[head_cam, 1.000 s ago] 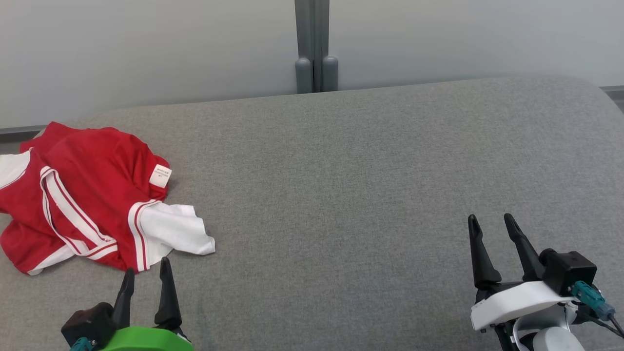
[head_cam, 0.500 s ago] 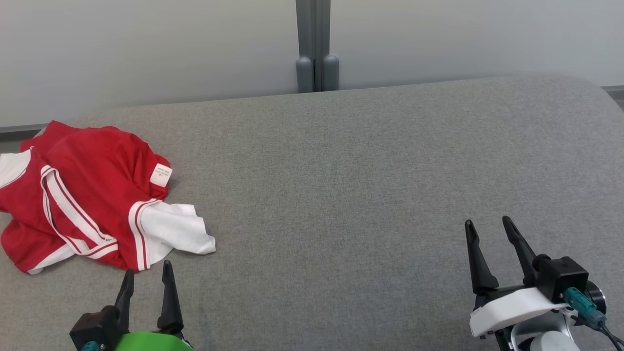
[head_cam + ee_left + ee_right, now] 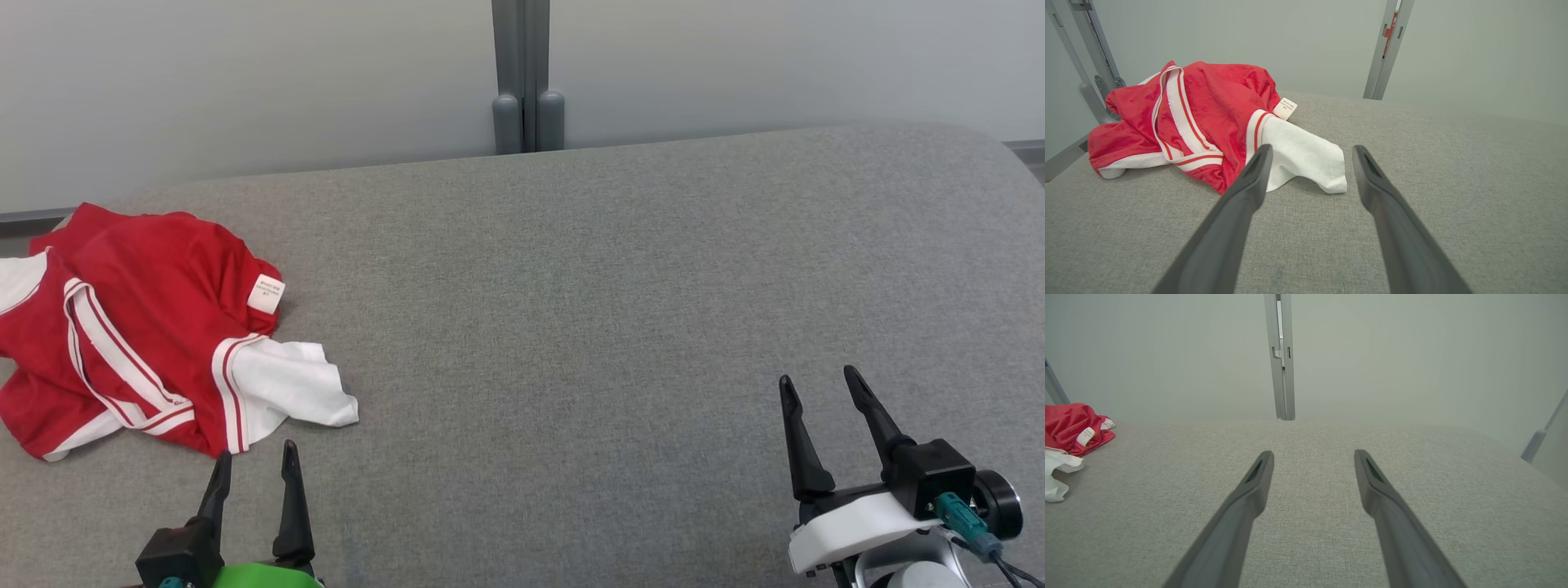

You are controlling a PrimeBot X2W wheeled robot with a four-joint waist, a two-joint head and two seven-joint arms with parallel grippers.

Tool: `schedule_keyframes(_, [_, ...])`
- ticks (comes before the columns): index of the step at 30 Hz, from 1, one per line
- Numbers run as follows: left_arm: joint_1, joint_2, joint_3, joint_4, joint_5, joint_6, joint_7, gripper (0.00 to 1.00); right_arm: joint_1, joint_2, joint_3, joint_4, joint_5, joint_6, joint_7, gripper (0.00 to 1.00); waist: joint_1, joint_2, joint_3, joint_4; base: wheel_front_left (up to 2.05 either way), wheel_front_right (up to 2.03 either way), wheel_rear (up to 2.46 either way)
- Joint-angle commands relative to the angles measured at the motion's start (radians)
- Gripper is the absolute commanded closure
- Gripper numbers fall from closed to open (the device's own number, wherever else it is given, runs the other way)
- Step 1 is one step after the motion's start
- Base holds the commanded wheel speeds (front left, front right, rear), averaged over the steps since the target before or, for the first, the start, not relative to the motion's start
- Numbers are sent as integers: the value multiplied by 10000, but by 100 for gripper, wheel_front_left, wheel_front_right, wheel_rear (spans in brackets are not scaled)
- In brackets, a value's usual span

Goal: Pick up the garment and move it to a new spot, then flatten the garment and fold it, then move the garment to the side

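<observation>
Both grippers open and empty, the garment not yet picked up.

The two long dark fingers of the left gripper (image 3: 255, 452) stand wide apart with nothing between them. Their tips point at the near edge of the crumpled red garment with white striped trim (image 3: 147, 327), near it but not touching. Its loose white sleeve (image 3: 286, 392) lies just ahead of them. The right gripper (image 3: 818, 375) is also spread and holds nothing, above the bare grey woven surface (image 3: 571, 327) and well apart from the garment. The garment lies in a heap at the far left of this surface. I judge that the first step, the pick-up, is in hand. The next move calls for the left gripper to go forward and down, then close on a thick fold.
</observation>
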Motion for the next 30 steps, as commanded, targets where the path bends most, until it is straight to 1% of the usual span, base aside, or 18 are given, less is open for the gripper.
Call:
schedule_keyframes(1, [133,74,-26,43,157,30,-63,0,93,-44,-13,-28,-228,0,-79,0,-1,0,-4,2,0,0,0])
schedule_keyframes(4, [148,74,-53,118,142,-34,-116,0,127,-44,-40,-5,-339,0,-141,0,-1,0,-9,11,0,0,0])
schedule_keyframes(8, [138,73,-59,179,8,-65,-102,0,148,-43,-67,62,-125,0,-124,0,-1,0,-27,14,0,0,0])
schedule_keyframes(16, [79,73,-52,231,-71,-99,-100,0,139,-41,-77,154,-84,-1,-122,0,-1,0,-2,20,0,0,0])
schedule_keyframes(20, [6,71,-145,287,-72,-142,-100,0,217,-39,-137,138,-30,-1,-122,0,-1,0,-30,176,0,0,0])
schedule_keyframes(22, [-47,73,-170,303,-81,-153,-100,0,279,-36,-112,124,-7,-1,-122,0,-1,0,-70,403,0,0,0])
schedule_keyframes(24, [-98,71,-206,351,-114,-149,-99,0,347,-38,-61,124,12,-1,-119,0,-1,0,-118,779,0,0,0])
schedule_keyframes(30, [136,71,-251,480,-119,-82,-89,0,511,-35,268,182,93,-1,-118,0,-1,0,-302,2490,0,0,0])
